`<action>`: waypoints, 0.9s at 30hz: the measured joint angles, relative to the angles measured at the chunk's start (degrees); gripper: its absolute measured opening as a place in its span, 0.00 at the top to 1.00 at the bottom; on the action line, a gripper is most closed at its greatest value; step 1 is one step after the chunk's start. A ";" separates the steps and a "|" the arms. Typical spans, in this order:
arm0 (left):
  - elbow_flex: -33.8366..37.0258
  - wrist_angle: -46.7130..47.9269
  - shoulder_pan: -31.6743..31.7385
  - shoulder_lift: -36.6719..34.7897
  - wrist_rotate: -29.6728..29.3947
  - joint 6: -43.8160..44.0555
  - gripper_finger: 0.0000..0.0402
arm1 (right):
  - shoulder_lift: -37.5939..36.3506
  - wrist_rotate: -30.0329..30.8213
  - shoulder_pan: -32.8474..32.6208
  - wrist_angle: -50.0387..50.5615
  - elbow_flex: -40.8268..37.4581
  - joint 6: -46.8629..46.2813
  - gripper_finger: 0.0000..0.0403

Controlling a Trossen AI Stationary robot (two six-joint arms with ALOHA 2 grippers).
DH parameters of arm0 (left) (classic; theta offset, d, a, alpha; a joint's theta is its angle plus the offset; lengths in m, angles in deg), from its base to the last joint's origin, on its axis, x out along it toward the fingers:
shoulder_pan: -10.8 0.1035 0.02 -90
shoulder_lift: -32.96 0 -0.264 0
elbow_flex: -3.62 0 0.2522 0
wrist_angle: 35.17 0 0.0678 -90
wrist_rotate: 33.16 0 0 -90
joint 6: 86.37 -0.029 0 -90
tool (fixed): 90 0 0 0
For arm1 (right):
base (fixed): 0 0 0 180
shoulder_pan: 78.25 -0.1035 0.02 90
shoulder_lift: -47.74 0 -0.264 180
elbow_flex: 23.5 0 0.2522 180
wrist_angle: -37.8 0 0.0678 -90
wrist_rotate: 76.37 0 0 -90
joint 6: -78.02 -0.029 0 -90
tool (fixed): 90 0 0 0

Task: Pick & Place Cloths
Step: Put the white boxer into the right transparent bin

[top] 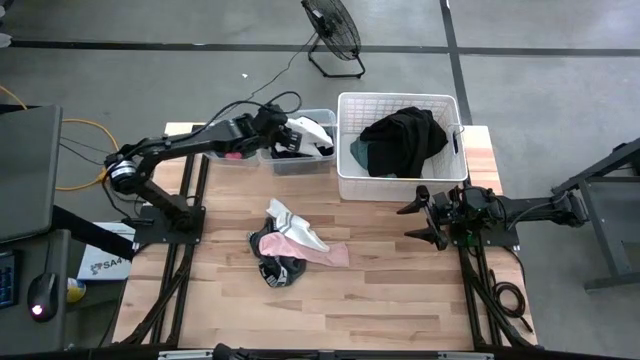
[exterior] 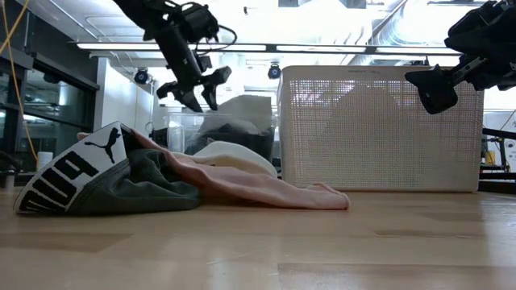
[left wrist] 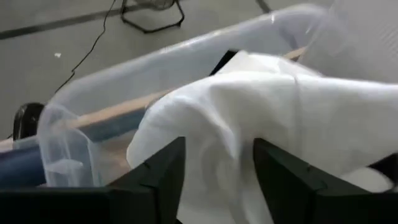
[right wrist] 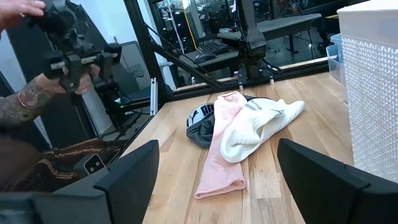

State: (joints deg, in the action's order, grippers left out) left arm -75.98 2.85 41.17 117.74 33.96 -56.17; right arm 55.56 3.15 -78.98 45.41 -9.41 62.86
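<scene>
A white cloth point(left wrist: 273, 112) is heaped in a clear bin point(top: 300, 160) at the table's far edge. My left gripper point(top: 291, 128) hovers open at the bin's rim, its fingers point(left wrist: 155, 177) on either side of a raised fold of that cloth. A white cloth point(top: 296, 226), a pink cloth point(top: 322, 252) and a dark cloth with a black-lettered white waistband point(exterior: 72, 173) lie piled mid-table. Black and teal cloths point(top: 402, 140) fill the white basket point(top: 345, 180). My right gripper point(top: 420, 216) waits open above the table's right side. My left gripper is open with the white cloth's raised fold point(left wrist: 217, 143) showing between its fingers. I cannot tell whether the fingers touch the cloth. They slant down into the bin from the table's left.
A second clear bin point(top: 232, 152) stands left of the first. The white slatted basket point(exterior: 371, 129) stands at the far right of the table. Bare wood lies near the front edge. Beyond the table, a person's tattooed arm point(right wrist: 25, 99) holds a hand-held device.
</scene>
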 joint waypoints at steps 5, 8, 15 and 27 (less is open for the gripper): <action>0.00 -0.04 0.00 -3.95 -0.71 -0.12 0.48 | 0.01 -0.02 -0.01 0.02 0.01 0.00 0.21; 0.00 0.98 0.00 -6.07 -2.77 -0.44 0.48 | 0.00 0.00 -0.02 0.02 0.00 0.00 0.21; 0.00 -0.06 -2.86 -7.81 -0.35 -2.59 0.57 | 0.00 0.00 -0.02 0.01 0.02 0.00 0.21; 0.00 -8.63 -5.64 -3.52 5.54 -7.45 0.99 | 0.02 0.00 -0.01 0.02 0.00 0.00 0.21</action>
State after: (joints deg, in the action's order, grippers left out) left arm -75.98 -5.78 35.53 114.22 39.50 -63.62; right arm 55.58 3.15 -78.99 45.43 -9.41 62.86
